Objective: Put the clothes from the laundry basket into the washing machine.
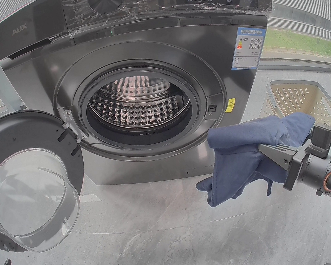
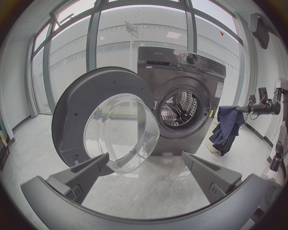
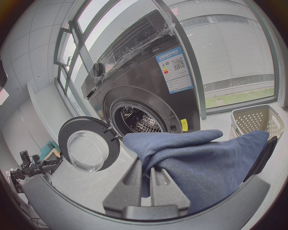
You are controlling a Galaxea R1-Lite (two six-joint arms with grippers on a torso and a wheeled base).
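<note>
My head camera looks down, close, at the washing machine (image 1: 130, 51), drum opening (image 1: 140, 106) mid-frame. My left wrist camera sits low and farther back, facing it; the right one sees it obliquely. All share its open door (image 1: 17, 134).

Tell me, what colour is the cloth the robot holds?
It's a dark blue fabric cloth, clearest in the right wrist view.

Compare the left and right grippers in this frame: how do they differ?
The left gripper is open and holds nothing; the right gripper is shut on a blue garment. The left gripper is on the open door side of the washing machine; the right gripper is on the laundry basket side. Both have dark wedge-shaped fingers.
</note>
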